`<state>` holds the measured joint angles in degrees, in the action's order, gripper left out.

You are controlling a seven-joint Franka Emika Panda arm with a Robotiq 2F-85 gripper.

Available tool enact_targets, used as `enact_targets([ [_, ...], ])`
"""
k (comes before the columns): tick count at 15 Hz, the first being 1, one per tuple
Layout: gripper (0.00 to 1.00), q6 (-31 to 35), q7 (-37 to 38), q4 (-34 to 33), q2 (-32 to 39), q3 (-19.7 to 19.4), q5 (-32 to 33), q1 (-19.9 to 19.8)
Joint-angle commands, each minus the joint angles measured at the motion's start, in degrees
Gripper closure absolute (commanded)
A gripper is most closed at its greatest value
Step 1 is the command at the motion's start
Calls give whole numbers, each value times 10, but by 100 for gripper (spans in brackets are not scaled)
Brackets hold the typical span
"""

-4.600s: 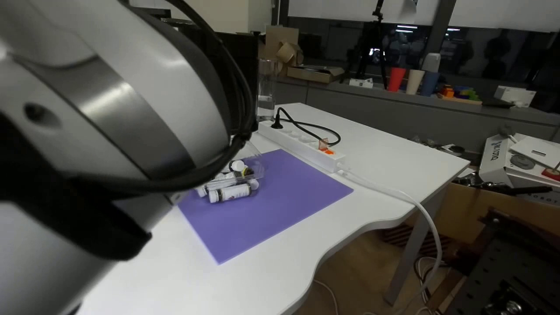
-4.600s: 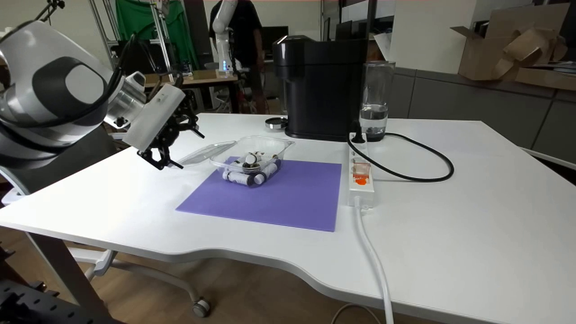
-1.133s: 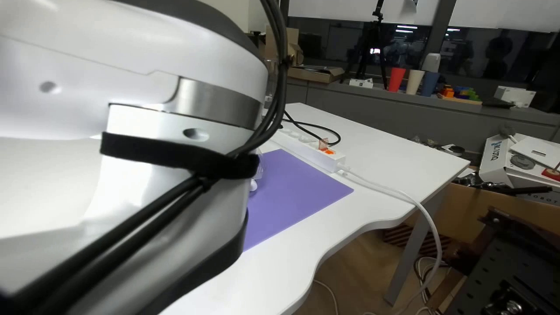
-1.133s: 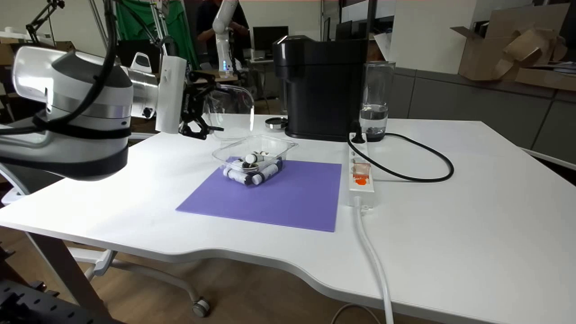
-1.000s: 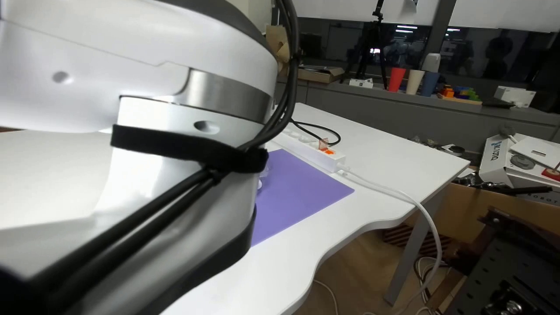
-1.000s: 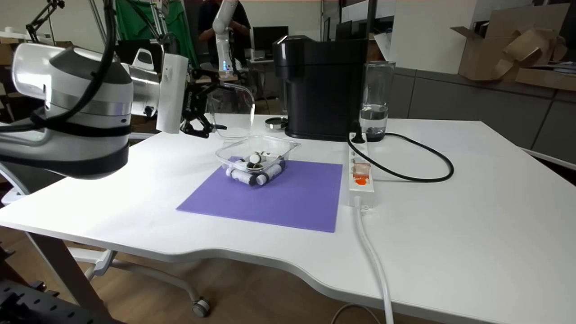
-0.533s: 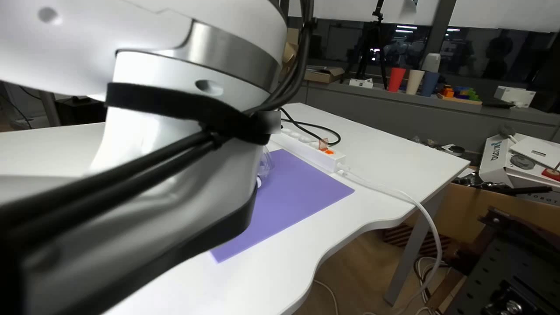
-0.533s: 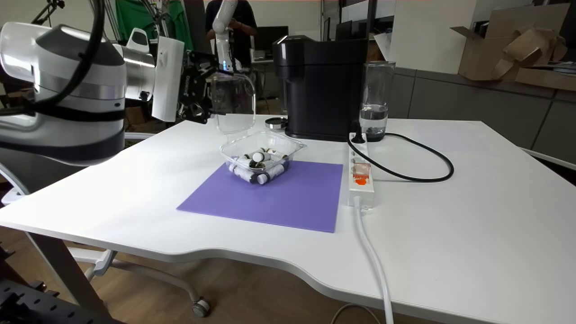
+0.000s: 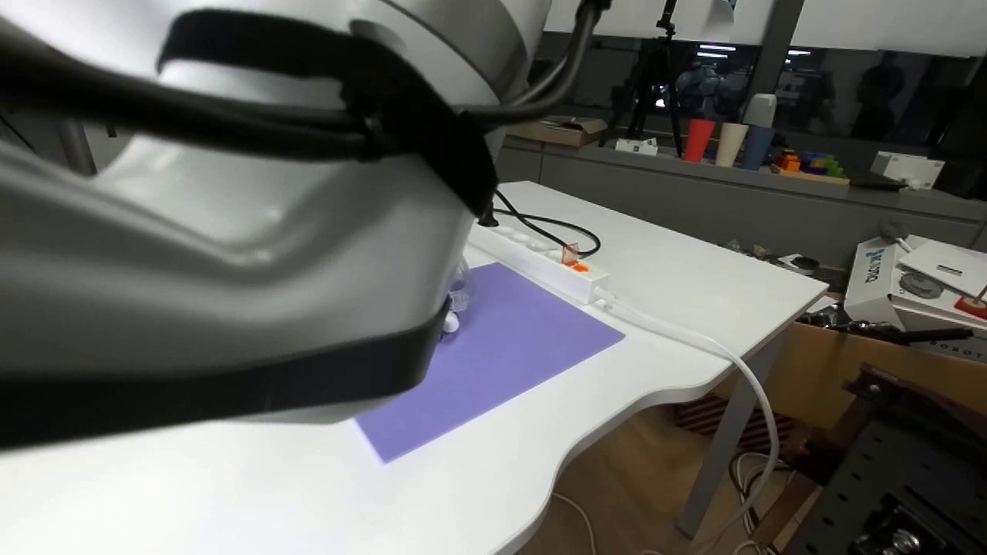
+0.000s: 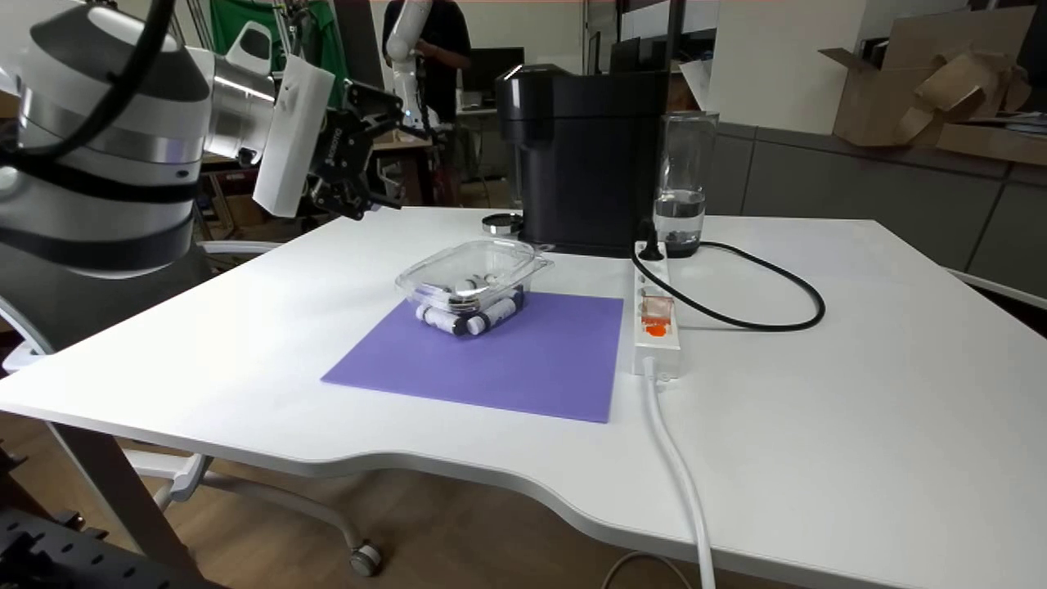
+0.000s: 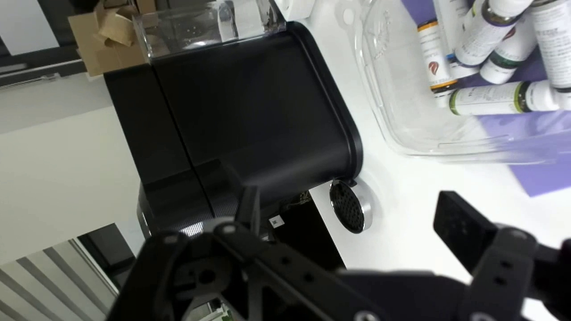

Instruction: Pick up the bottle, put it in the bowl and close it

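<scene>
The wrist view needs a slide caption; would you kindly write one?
Past the open gripper: a black machine, and an orange-banded bottle among other bottles in a clear container.

Orange-banded white bottle (image 11: pixel 433 57) inside covered clear bowl (image 11: pixel 395 117)

In an exterior view, the lid (image 10: pixel 468 260), upright just before, now lies over the bowl (image 10: pixel 530 273); the gripper (image 10: pixel 413 168), upper left, stands apart.

Glossy white and grey arm (image 10: pixel 135 141), black cables (image 9: pixel 254 131), black strap (image 9: pixel 270 48), screw-studded black gripper (image 11: pixel 354 218)
</scene>
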<state>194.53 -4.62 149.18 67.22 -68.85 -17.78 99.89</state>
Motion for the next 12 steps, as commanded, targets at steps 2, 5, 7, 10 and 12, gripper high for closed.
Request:
enact_targets([
  [2, 0, 36, 6, 22, -111, 11, 40, -56],
  [5, 0, 45, -2, 3, -174, 8, 45, -75],
  [7, 0, 45, -9, -4, -218, 4, 55, -96],
  [10, 0, 39, -21, -2, -299, -2, 71, -117],
  [12, 0, 37, -31, 14, -349, -6, 88, -138],
])
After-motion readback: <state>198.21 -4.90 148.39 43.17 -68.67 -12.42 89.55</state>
